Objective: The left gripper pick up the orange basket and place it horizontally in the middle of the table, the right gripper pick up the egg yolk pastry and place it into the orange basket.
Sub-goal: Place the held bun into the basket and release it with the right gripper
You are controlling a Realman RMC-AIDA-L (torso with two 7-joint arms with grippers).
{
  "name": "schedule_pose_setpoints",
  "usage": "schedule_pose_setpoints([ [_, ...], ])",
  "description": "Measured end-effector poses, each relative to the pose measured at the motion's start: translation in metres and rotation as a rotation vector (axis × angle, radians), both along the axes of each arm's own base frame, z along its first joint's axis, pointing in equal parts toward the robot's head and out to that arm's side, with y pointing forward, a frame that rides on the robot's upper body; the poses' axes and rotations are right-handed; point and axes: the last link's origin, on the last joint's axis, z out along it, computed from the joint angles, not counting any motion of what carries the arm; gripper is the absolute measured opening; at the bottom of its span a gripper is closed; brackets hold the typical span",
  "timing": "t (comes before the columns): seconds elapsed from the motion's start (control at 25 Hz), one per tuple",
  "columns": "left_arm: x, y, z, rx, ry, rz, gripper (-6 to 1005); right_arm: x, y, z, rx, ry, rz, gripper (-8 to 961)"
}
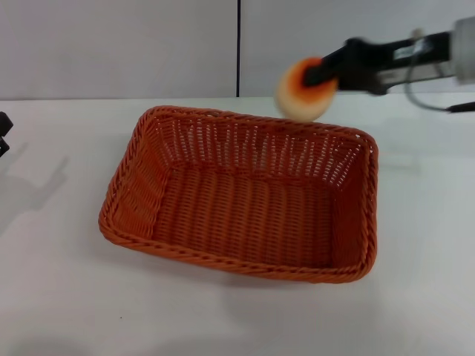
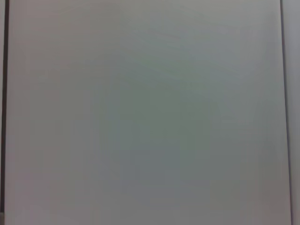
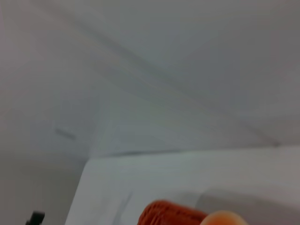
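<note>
The orange basket (image 1: 241,202) lies flat in the middle of the white table (image 1: 59,297), its long side running left to right, nothing inside it. Above its far right rim hangs the egg yolk pastry (image 1: 303,93), cream with an orange crown, tilted on its side. My right gripper (image 1: 320,74) reaches in from the right and is shut on it. In the right wrist view a corner of the basket (image 3: 171,214) and a bit of the pastry (image 3: 225,218) show. My left gripper (image 1: 4,133) sits at the far left edge, barely in view.
A grey panelled wall (image 1: 119,44) backs the table. The left wrist view shows only a plain grey surface (image 2: 150,112). White tabletop surrounds the basket on all sides.
</note>
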Motion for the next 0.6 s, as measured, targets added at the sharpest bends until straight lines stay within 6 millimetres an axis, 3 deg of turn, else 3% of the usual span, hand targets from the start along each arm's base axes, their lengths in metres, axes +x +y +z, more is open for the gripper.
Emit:
schedule_pose_setpoints([
  [0.08,0.0,0.0,0.0,0.001,0.003,0.002,813,-0.009,-0.005,-0.021,-0.052,-0.019,0.035,88],
  [0.2,-0.001,0.0,0.0,0.0,0.005,0.009,813,-0.018,-0.009,-0.033,-0.079,-0.016,0.069,90],
  [0.36,-0.002,0.001,0.0,0.0,0.006,0.013,813,-0.025,-0.013,-0.042,-0.103,-0.01,0.093,93],
  [0.6,-0.003,0.001,0.0,0.001,0.008,0.018,813,-0.028,-0.019,-0.052,-0.142,-0.019,0.109,220],
])
